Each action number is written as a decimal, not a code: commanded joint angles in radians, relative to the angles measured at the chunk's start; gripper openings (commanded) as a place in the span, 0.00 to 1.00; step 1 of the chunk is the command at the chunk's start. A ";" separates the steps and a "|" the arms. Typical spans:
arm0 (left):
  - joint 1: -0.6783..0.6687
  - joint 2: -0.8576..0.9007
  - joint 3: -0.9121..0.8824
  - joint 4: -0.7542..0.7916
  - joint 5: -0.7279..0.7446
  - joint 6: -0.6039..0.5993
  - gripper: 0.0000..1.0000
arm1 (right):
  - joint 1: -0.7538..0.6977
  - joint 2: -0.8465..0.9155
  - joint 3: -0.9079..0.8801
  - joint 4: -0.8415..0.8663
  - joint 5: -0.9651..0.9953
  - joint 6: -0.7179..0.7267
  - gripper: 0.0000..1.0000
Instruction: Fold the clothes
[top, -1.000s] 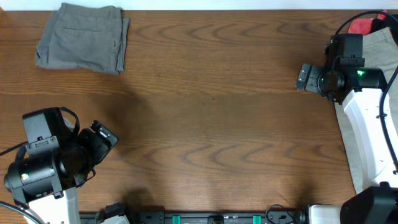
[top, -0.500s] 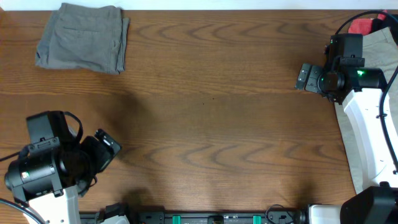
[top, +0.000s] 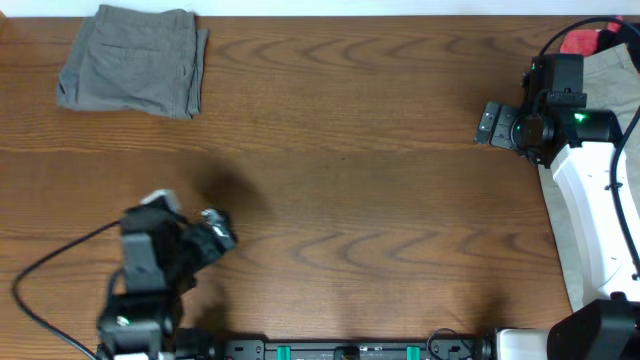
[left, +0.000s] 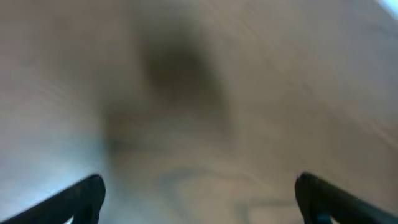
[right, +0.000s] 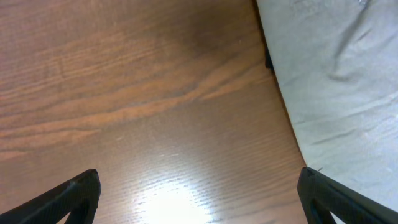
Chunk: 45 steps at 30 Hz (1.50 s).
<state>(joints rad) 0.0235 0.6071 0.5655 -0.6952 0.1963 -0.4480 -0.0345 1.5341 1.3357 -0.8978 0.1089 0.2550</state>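
A folded pair of medium grey shorts (top: 133, 60) lies at the table's far left corner. Beige-khaki shorts (top: 612, 85) lie at the far right edge, partly under my right arm; their pale cloth fills the right of the right wrist view (right: 342, 81). My left gripper (top: 215, 232) is open and empty over bare wood at the front left; its view is blurred (left: 199, 199). My right gripper (top: 487, 124) is open and empty over bare wood just left of the beige shorts (right: 199, 199).
A red object (top: 580, 41) sits at the far right corner behind the right arm. The wooden table (top: 340, 200) runs between the two arms. A black rail (top: 340, 350) runs along the front edge.
My left arm has swung right and forward, its gripper moving toward the table's middle. The right arm and both pairs of shorts have not moved.
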 joint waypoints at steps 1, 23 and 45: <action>-0.079 -0.114 -0.154 0.140 -0.005 0.018 0.98 | 0.002 0.002 0.009 0.000 0.011 0.002 0.99; -0.043 -0.537 -0.469 0.393 -0.130 0.087 0.98 | 0.002 0.002 0.009 0.000 0.011 0.002 0.99; 0.003 -0.606 -0.562 0.703 -0.088 0.301 0.98 | 0.002 0.002 0.009 0.000 0.011 0.002 0.99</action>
<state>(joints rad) 0.0200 0.0101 0.0166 0.0193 0.0860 -0.2256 -0.0345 1.5341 1.3357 -0.8989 0.1093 0.2550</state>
